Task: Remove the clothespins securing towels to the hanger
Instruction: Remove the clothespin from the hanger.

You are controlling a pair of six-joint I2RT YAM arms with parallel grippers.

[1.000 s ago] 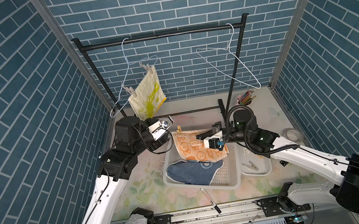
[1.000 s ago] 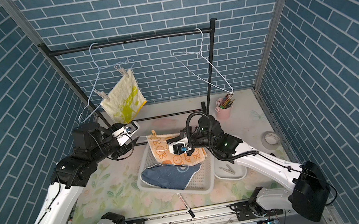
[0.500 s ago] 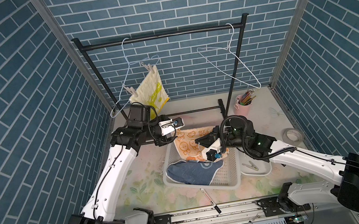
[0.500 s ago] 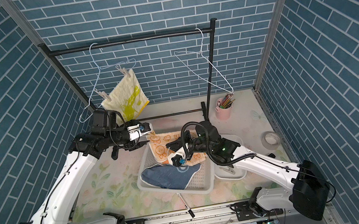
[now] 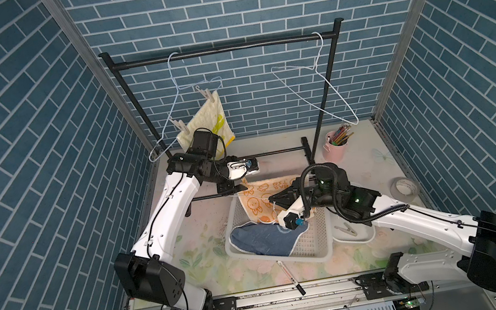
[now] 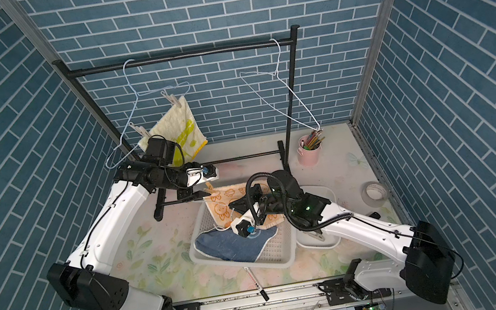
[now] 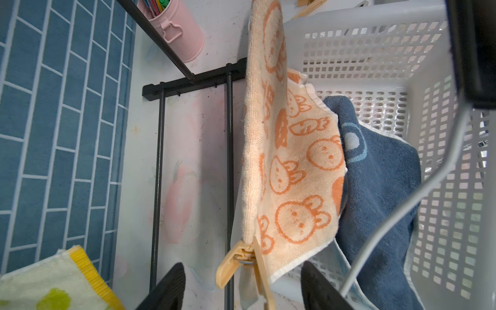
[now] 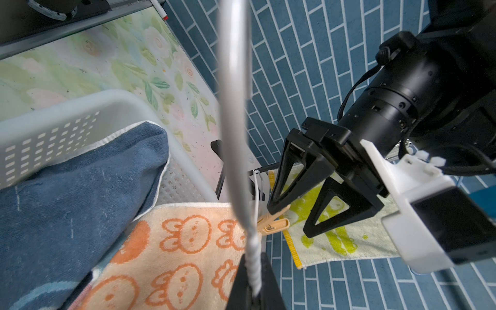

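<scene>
My right gripper (image 8: 253,271) is shut on the twisted neck of a white wire hanger (image 8: 233,107), holding it over the basket. The orange-cream towel (image 7: 290,171) hangs from that hanger, pinned by a tan clothespin (image 7: 236,257). My left gripper (image 7: 241,264) is open, its black fingers on either side of that clothespin and apart from it. The blue towel (image 5: 263,237) lies in the basket. The pale yellow towel (image 5: 205,125) hangs on a rack hanger (image 5: 176,86) by two clothespins, one upper (image 5: 208,94) and one lower (image 5: 180,126).
A white slotted basket (image 5: 318,246) sits mid-table, with a small white tray (image 5: 359,236) holding loose clothespins (image 5: 346,229) beside it. An empty hanger (image 5: 313,84) hangs on the black rack (image 5: 223,50). A pink pencil cup (image 5: 336,148), tape roll (image 5: 403,187) and marker pen (image 5: 289,277) stand around.
My left gripper has come down closer to the orange towel's pinned corner. My right gripper has kept the hanger over the basket and stayed shut.
</scene>
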